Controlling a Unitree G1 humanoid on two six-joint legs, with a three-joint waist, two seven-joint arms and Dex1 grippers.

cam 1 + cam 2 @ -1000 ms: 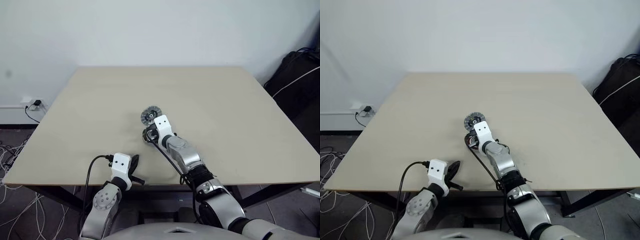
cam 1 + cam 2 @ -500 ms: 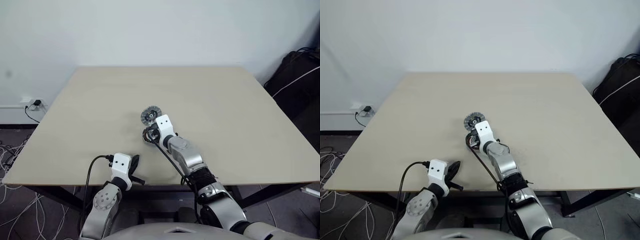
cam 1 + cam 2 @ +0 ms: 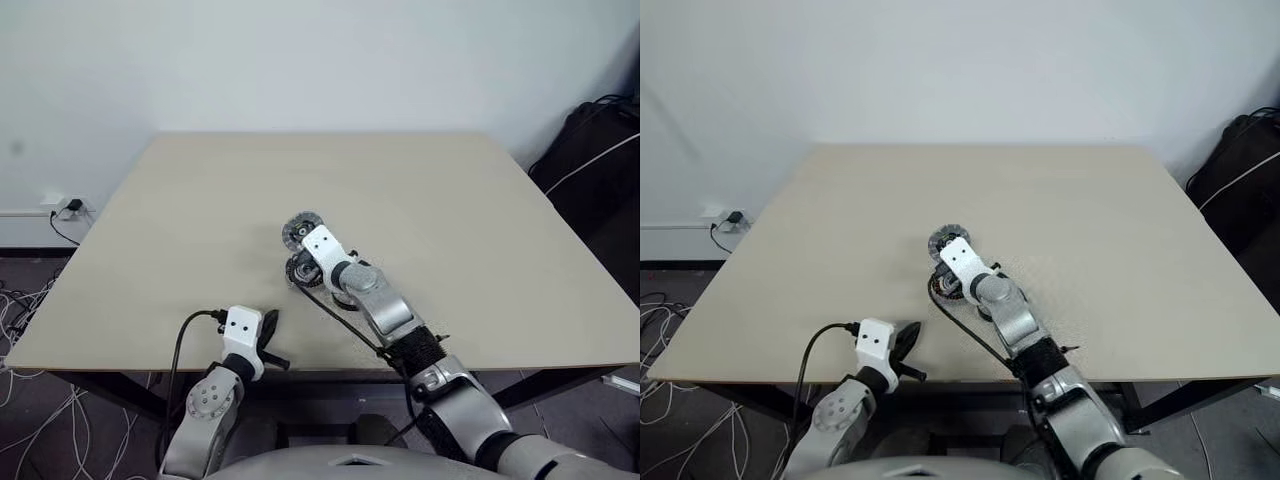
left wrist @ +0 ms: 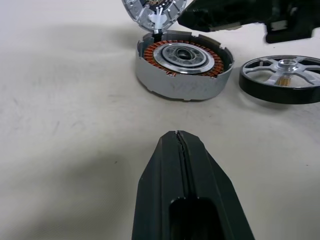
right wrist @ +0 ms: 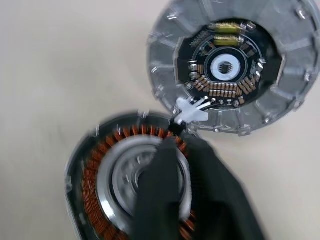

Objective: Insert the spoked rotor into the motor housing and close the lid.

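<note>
The motor housing [image 4: 183, 56] sits open on the beige bench [image 3: 450, 200], slightly short of the middle of the top. Its copper-brown ring of windings surrounds a silver centre inside a pale grey wall. Nothing is seated in it.

The lid [image 5: 231, 65] is propped up at a tilt at 12 o'clock from the housing, with its rim right against the housing's rim. Its inner face is up, showing a dark round circuit board with small components around a pale centre and silvery ribs around that. A small white connector [image 5: 192, 111] sits where the two rims meet.

The spoked rotor [image 4: 282, 76] lies flat on the bench just beside the housing and apart from it. It has a dark rim, broad silvery spokes and a small hub.

The right gripper [image 5: 182, 143] reaches in from 5 o'clock and hangs over the housing, its tip above the edge nearest the lid. The right wrist picture is smeared, so I cannot tell whether this gripper is released or clenched, and I see nothing carried in it.

The left gripper [image 4: 178, 134] is clenched with nothing in it, its two black fingers [image 4: 162, 165] pressed together. It rests low at the near edge of the bench, at about 7 o'clock from the housing and well apart from it, pointing toward it.

A black bag [image 3: 595, 160] stands off the bench at 3 o'clock, and a wall socket [image 3: 68, 208] with loose cables [image 3: 20, 310] is at 9 o'clock.
</note>
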